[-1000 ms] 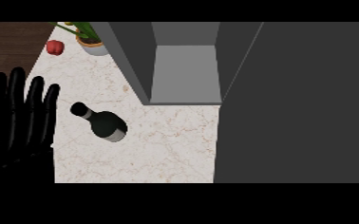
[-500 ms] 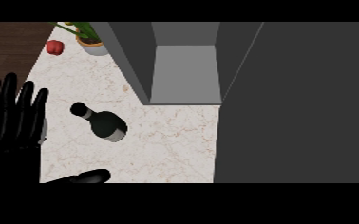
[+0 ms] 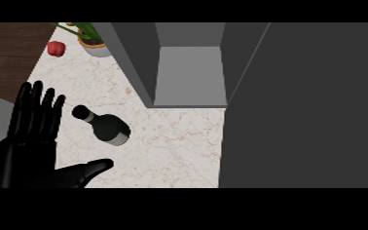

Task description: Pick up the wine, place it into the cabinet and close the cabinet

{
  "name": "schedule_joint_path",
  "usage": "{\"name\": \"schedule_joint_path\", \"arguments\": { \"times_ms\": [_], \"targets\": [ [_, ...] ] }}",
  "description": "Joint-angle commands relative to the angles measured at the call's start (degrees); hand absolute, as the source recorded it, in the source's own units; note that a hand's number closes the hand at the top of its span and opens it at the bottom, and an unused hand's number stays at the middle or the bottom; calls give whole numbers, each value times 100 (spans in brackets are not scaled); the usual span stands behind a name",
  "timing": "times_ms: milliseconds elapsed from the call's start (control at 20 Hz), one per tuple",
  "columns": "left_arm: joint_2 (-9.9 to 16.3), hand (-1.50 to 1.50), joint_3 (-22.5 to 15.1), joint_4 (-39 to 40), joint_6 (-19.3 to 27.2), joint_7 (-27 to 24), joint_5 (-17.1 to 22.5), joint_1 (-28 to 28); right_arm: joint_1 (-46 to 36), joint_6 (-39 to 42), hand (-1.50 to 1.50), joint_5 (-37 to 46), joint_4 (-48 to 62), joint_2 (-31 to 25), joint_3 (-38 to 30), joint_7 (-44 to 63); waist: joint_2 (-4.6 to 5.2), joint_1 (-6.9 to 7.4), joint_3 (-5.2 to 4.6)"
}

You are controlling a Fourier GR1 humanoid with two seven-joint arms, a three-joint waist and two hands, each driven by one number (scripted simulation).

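Note:
A dark wine bottle point(image 3: 108, 127) stands upright on the pale marble counter point(image 3: 176, 148), with its neck pointing up and left in the view. My left hand point(image 3: 28, 158) is open just left of the bottle. Its fingers point up and its thumb stretches right, below the bottle, without touching it. The grey cabinet point(image 3: 188, 75) stands open right of the bottle, and nothing shows inside. Its door point(image 3: 295, 107) is swung wide and fills the right side of the view. My right hand does not show.
A potted plant point(image 3: 95, 46) and a red fruit point(image 3: 55, 48) sit at the counter's far left corner. Dark wood floor lies beyond the counter's left edge.
My left hand has shifted right toward the bottle, and its thumb has come into view, spread below the bottle. The bottle and the cabinet have not moved.

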Motion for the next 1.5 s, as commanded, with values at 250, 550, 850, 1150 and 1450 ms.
{"name": "schedule_joint_path", "arguments": {
  "times_ms": [250,550,850,1150,1450],
  "targets": [
    [-313,-150,276,1515,-297,-1244,110,-158,-335,-143,-150,-683,-938,-220,-436,870,5,-31,1],
    [-210,-150,835,2092,-827,-2103,589,163,595,-48,-150,34,-1130,176,267,238,-3,-25,3],
    [-436,-150,738,2486,-852,-2405,510,193,438,107,-150,-556,-1208,-108,-296,502,-4,-30,5],
    [-184,-150,1061,3269,-1337,-2700,726,-205,38,46,-150,-340,-783,64,-203,353,4,-6,4],
    [-385,-150,953,3658,-1363,-2973,640,-257,33,138,-150,-464,-804,-2,-359,408,3,0,6]
  ]
}}
